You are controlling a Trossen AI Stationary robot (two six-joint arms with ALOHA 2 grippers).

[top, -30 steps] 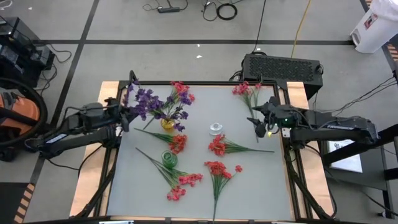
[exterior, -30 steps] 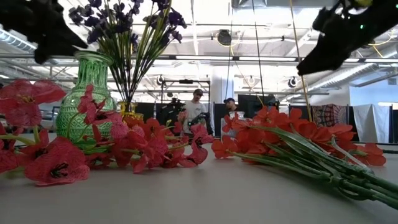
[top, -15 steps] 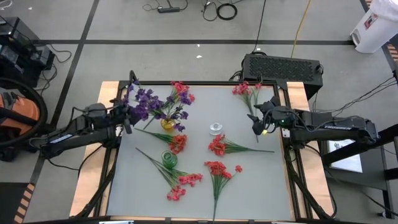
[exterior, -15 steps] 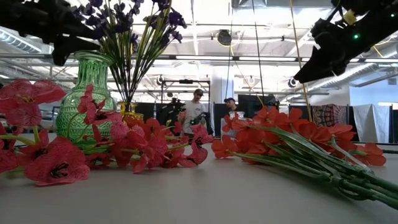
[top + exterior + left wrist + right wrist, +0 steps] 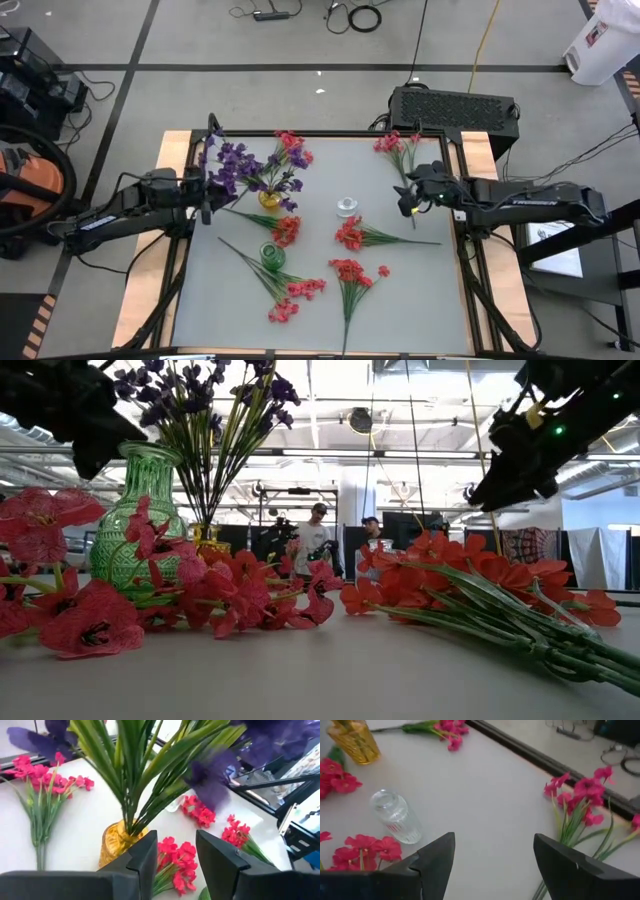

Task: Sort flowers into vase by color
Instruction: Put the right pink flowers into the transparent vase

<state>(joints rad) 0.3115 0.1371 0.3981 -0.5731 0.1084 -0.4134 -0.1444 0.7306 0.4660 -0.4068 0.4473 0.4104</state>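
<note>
A pale tabletop (image 5: 320,310) fills the middle of the high view, a dark robot arm reaching in from each side. Purple sprigs (image 5: 236,162) already stand together in a yellow vase (image 5: 269,198) near the far left corner. Pink-red sprigs (image 5: 350,272) lie scattered loose: one bunch at the far right corner, others across the centre and toward the near edge. A green vase (image 5: 272,256) and a clear glass vase (image 5: 346,207) stand empty, so the red sorting looks largely undone.

The left hand (image 5: 205,190) has shifted a little toward the near side and still sits just beside the purple bouquet, its fingers (image 5: 145,860) apart and empty. The right hand (image 5: 408,203) has edged inward from the right edge, toward the far-right red bunch, its fingers (image 5: 437,857) also apart, holding nothing. Likely only the right is closing in on a next sprig.
</note>
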